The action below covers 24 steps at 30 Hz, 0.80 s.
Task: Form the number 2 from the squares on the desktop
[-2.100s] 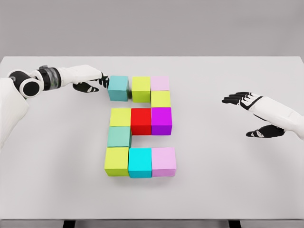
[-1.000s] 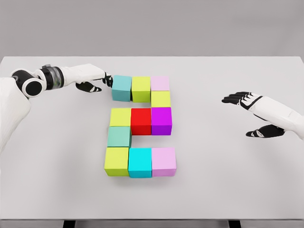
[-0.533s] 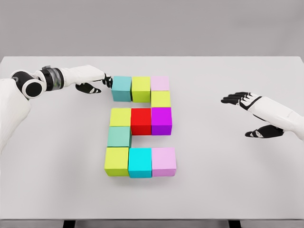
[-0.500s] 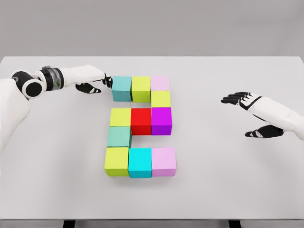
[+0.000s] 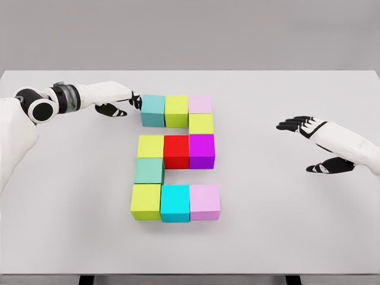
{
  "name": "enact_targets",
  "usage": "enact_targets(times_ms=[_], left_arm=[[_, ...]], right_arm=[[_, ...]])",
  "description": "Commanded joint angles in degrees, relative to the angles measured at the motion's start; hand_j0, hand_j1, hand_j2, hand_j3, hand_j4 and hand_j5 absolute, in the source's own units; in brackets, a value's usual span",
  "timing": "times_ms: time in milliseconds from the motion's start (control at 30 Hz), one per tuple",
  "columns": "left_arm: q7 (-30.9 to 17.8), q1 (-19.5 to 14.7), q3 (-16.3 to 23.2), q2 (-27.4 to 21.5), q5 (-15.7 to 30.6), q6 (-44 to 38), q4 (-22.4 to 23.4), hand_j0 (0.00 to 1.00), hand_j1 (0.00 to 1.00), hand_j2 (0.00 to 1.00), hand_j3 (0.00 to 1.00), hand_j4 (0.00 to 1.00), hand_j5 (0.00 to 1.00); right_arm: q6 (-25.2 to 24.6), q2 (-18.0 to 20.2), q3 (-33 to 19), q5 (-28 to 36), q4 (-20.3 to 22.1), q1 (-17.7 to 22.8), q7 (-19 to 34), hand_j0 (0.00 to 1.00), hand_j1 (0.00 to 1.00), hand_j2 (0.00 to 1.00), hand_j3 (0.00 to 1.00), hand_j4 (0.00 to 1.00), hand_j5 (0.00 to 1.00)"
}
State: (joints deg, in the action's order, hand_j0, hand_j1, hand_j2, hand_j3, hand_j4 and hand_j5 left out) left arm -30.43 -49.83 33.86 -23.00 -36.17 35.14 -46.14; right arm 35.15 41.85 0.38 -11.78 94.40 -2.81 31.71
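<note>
Matt, smooth coloured blocks (image 5: 177, 151) on a matt pale table (image 5: 285, 225); glossy white plastic-looking arm shells (image 5: 350, 142).

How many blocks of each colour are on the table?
Teal: 2
Yellow-green: 4
Pink: 2
Red: 1
Purple: 1
Cyan: 1
Total: 11

Single head camera looks down on table (image 5: 297, 231).
</note>
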Motion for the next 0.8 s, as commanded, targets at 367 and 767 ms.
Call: enact_targets(times_ms=[367, 767], left_arm=[[0.37, -0.35, -0.55, -5.21, 3.12, -0.14, 0.35, 0.81, 0.81, 0.81, 0.81, 0.81, 0.81], [0.46, 0.61, -0.9, -18.96, 13.3, -0.14, -0.53, 1.0, 1.0, 1.0, 1.0, 1.0, 1.0]], right_arm=[[-0.15, -0.54, -0.02, 0.44, 0.18, 0.35, 0.11, 1.0, 1.0, 1.0, 1.0, 1.0, 1.0], [-0.15, -0.54, -0.2, 0.44, 0.88, 0.96, 0.11, 1.0, 1.0, 1.0, 1.0, 1.0, 1.0]])
